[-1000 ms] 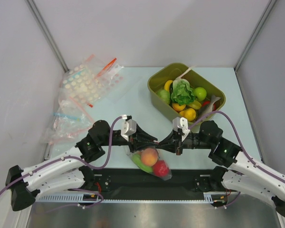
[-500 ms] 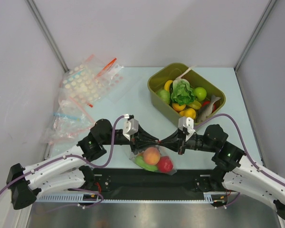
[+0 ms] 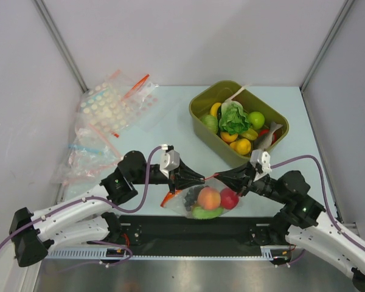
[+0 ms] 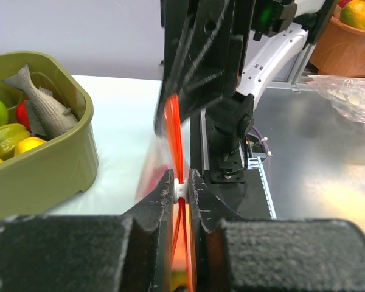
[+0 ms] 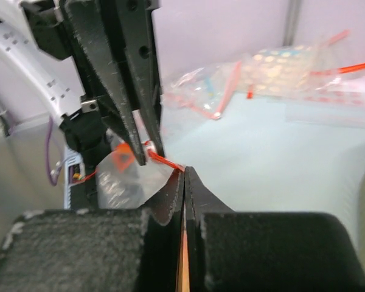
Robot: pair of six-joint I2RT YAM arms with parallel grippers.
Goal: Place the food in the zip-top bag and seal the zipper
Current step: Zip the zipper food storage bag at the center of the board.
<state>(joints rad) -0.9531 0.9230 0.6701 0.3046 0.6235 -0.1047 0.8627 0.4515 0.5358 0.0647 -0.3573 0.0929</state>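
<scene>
Zip-top bag sits between the two grippers at the table's near edge: the left gripper is pinched together on the red-orange zipper, and the right gripper is closed tight on the same strip further along. Inside the bag lie a peach, dark grapes, a red fruit and a green piece. Beyond them, an olive tub holding more toy food stands on the pale table, with spare bags at the far left.

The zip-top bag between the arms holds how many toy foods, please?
4: a peach one centre, dark grapes and a red one beside it, a green one beneath; more may be hidden.
</scene>
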